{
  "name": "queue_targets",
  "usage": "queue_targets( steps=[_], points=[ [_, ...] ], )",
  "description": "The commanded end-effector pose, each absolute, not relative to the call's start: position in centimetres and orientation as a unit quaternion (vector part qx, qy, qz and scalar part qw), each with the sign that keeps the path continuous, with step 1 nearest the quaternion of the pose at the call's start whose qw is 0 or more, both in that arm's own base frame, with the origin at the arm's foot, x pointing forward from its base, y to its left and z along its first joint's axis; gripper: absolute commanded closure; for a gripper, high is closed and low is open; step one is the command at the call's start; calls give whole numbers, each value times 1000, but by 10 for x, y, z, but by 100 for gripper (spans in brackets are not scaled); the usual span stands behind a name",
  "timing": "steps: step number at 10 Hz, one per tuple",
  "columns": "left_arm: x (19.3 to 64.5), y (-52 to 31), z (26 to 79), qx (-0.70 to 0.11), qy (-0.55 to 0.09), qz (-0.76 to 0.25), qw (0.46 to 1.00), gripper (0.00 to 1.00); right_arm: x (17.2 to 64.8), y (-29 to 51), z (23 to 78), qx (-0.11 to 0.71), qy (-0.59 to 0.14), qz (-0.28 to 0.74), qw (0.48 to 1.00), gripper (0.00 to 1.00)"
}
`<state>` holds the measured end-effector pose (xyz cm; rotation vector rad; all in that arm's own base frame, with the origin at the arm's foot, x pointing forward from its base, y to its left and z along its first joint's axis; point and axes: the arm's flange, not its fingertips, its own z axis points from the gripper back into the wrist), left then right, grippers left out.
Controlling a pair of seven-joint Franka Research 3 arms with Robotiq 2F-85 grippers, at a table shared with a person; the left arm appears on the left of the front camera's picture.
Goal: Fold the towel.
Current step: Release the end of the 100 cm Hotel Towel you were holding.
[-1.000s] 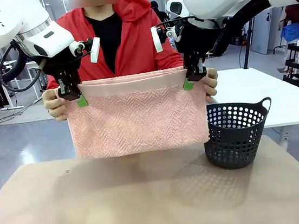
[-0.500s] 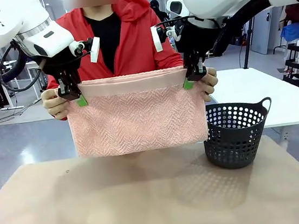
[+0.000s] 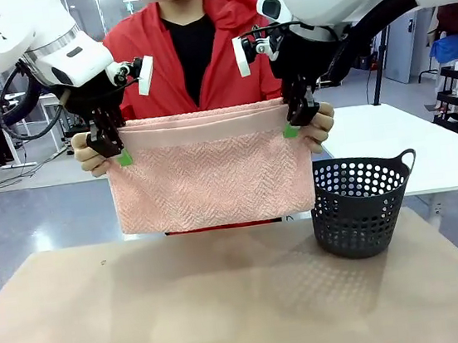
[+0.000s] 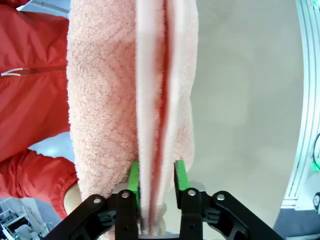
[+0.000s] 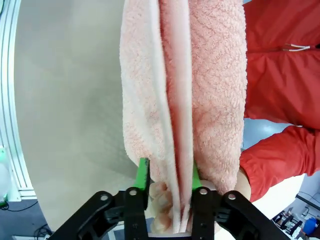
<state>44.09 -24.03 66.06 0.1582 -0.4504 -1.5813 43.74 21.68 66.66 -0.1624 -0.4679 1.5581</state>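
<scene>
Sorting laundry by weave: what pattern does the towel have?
Pink herringbone zigzag towel, plain band along the top; front view shows it best.

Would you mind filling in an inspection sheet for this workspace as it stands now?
Surface: tan table, smooth, no spills seen.
Job's things: pink towel, doubled over, hanging above the table; the person's hands hold its top corners.
Clutter: black perforated basket at the table's right.
Grippers: left gripper and right gripper open, jaws straddling the towel's top edge.
Cables: black cables looped by the left wrist, off the towel.
Surroundings: person in red jacket opposite; white table behind, right.
</scene>
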Motion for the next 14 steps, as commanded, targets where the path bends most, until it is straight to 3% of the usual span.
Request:
queue_targets(
  steps=[1,2,3,4,5,6,8,10,12,14],
  points=[
    [433,-233,678,65,-217,-685,692,0,424,207,678,-63,-232,686,687,4],
    [425,-224,699,50,-228,-652,722,35,409,203,697,-41,-236,660,712,0],
    [412,-214,723,47,-245,-629,736,0,395,195,719,-23,-256,645,720,0],
    [398,-204,743,30,-257,-616,744,0,383,184,739,-12,-272,629,728,0],
    [383,-189,761,22,-280,-592,755,0,369,168,756,-10,-293,608,738,9],
    [369,-166,775,-1,-288,-553,782,0,355,144,772,-4,-309,580,754,0],
    [348,-111,785,-50,-304,-463,831,0,339,90,791,21,-348,488,800,0],
    [317,-52,780,-46,-372,-325,868,0,324,32,790,39,-384,383,839,0],
    [310,-22,765,-67,-388,-260,882,0,322,1,778,60,-401,314,858,0],
    [309,-18,761,-69,-383,-255,885,0,319,-2,770,63,-391,318,862,0]
  ],
)
